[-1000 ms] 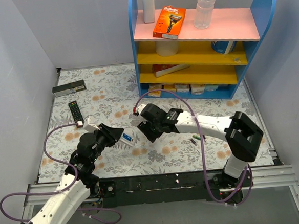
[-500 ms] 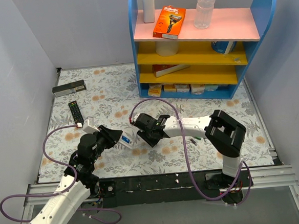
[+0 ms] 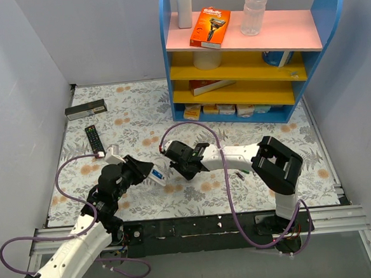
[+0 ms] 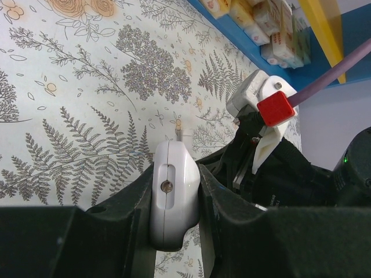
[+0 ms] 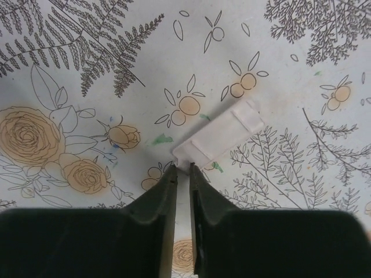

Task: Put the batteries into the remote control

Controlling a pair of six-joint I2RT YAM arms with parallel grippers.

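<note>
Shelf (image 3: pixel 280 35) behind | left claw (image 4: pixel 174 180) grips remote control (image 4: pixel 173 208) | right claw (image 5: pixel 182 171) narrow at back cover (image 5: pixel 220 136), hold unclear

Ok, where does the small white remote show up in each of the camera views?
Top external: the white remote is left of centre, held by the left gripper.
Left wrist: bottom centre, seen end-on in that gripper's grip.
Right wrist: not in it; the white piece there is the back cover.
Shared landmark: the floral cloth, which lies under everything in all three views.
</note>
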